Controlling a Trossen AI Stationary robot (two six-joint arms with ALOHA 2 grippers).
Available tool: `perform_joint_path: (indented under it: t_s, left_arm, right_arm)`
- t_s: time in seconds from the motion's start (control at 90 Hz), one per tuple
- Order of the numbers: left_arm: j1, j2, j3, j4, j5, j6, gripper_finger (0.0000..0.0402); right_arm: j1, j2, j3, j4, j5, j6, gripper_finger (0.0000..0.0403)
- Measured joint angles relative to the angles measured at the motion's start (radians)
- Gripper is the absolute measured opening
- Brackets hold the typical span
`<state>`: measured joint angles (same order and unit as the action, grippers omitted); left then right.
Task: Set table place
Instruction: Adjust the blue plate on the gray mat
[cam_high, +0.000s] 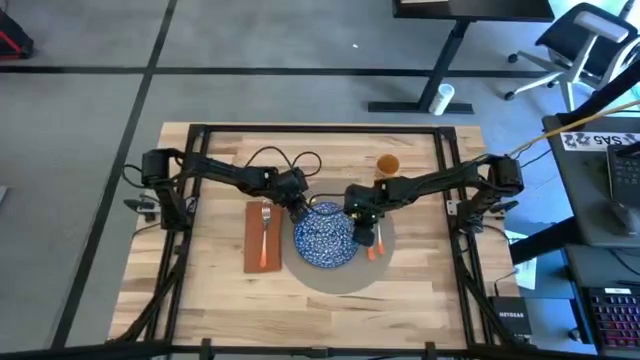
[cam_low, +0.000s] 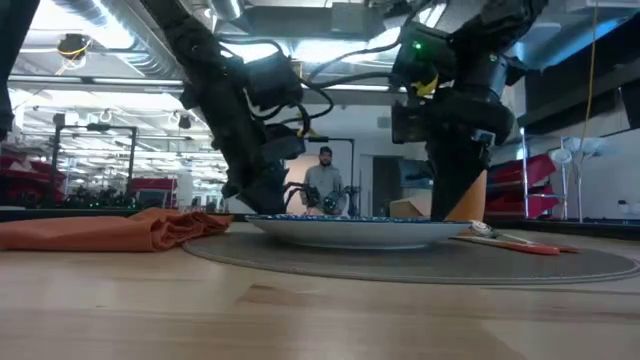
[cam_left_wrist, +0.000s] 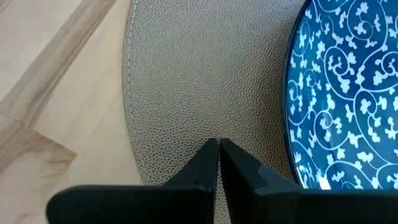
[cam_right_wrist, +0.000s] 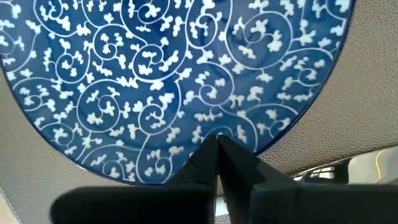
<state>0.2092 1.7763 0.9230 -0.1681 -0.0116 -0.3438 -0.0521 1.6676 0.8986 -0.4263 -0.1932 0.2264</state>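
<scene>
A blue patterned plate (cam_high: 325, 240) sits on the round grey-beige placemat (cam_high: 340, 280) in the middle of the table (cam_high: 420, 290). My left gripper (cam_left_wrist: 217, 144) is shut, its tips low over the placemat (cam_left_wrist: 186, 81) just off the plate's rim (cam_left_wrist: 292, 112), at the plate's far left. My right gripper (cam_right_wrist: 217, 140) is shut too, its tips over the plate's patterned rim (cam_right_wrist: 186, 124) at the far right side. A rust-red napkin (cam_high: 262, 237) with a fork (cam_high: 266, 222) on it lies left of the plate. My left gripper points its shut fingers down at the bare placemat beside the plate; whether the tips touch the mat I cannot tell. My right gripper points its shut fingers down at the plate's edge; whether they touch the plate I cannot tell.
An orange-handled utensil (cam_high: 372, 242) lies on the placemat right of the plate. An orange cup (cam_high: 388, 165) stands at the far side of the table. Black frame rails (cam_high: 320, 128) edge the tabletop. A person (cam_low: 325, 180) stands far off in the room.
</scene>
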Motion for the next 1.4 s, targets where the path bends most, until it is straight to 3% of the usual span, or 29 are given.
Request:
perform_joint_path:
  t_s: [0.756,1.189,1.4]
  left_arm:
    - [0.000,0.000,0.000,-0.003,0.000,0.003,0.0000]
    - [0.000,0.000,0.000,-0.007,0.000,0.003,0.0000]
    - [0.000,-0.001,0.001,-0.010,0.000,0.003,0.0000]
  right_arm:
    - [0.000,-0.011,-0.035,-0.048,-0.013,0.032,0.0000]
    - [0.000,-0.027,-0.035,0.131,-0.085,0.083,0.0000]
    - [0.000,-0.011,-0.035,0.109,-0.071,0.083,0.0000]
